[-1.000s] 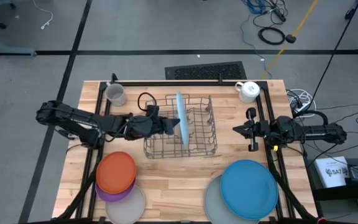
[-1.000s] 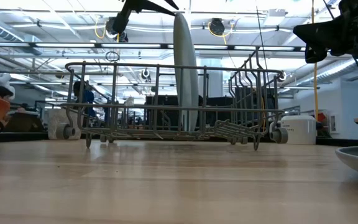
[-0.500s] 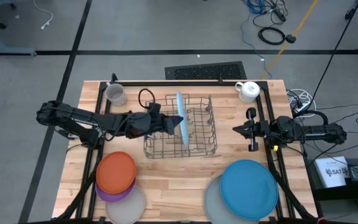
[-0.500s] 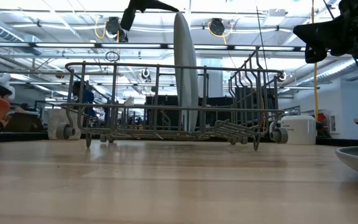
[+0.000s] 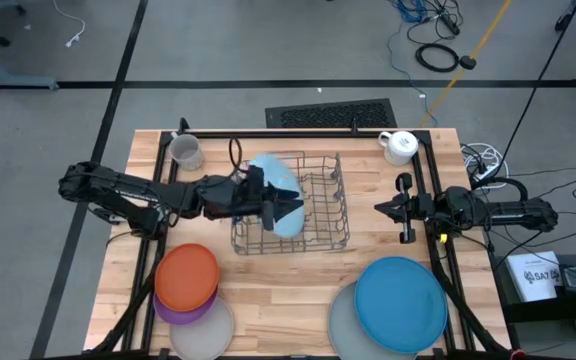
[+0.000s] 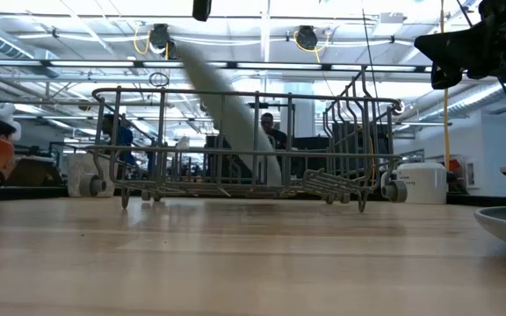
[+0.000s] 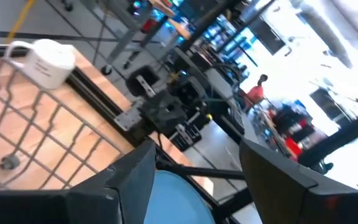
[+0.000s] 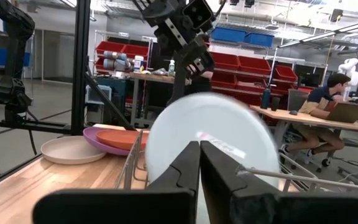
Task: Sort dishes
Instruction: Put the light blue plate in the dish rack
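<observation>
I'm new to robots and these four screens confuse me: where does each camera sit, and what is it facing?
High: overhead, looking down; both arms, wire dish rack.
Low: table height, looking across; rack, tilted light blue plastic plate.
Left wrist: past its open left pincer toward the white mug.
Right wrist: past its shut right pincer at the same plate, shared with the high view.

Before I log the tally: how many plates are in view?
6: a light blue plate in the rack; orange, purple, whitish stacked front-left; blue on grey front-right. More may be hidden.

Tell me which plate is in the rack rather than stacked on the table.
The light blue plate, leaning tilted in the rack under the left gripper. The orange and darker blue plates top stacks on the table.
</observation>
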Controlling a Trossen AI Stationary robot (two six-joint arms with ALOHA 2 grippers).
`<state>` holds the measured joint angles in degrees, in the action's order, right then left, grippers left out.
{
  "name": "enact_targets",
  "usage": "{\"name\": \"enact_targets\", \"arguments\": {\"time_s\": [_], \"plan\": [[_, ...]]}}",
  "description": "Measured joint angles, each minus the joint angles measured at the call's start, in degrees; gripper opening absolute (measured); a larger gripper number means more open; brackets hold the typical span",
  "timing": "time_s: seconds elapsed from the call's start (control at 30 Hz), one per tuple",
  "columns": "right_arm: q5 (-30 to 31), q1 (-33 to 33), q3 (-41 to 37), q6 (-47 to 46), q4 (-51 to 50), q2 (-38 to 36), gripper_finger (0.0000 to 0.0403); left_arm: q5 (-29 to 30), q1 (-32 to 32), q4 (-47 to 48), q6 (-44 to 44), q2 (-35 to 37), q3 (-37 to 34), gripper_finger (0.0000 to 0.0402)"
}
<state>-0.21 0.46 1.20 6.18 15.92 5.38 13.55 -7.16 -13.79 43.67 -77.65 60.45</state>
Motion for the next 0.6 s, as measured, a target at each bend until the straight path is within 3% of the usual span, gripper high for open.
{"name": "enact_targets", "arguments": {"time_s": [0.4,0.5,0.6], "plan": [[-0.02,0.01,0.01,-1.06,0.00,0.00,0.0009,-0.73,0.02,0.12,-2.51,0.14,0.00,0.0233],[-0.02,-0.01,0.00,-1.24,0.02,0.00,0.0009,-2.19,0.15,6.57,-1.16,2.69,0.00,0.0233],[-0.02,0.00,-0.01,-2.30,0.04,0.00,0.0009,0.45,0.36,21.02,4.19,7.01,0.02,0.0233]]}}
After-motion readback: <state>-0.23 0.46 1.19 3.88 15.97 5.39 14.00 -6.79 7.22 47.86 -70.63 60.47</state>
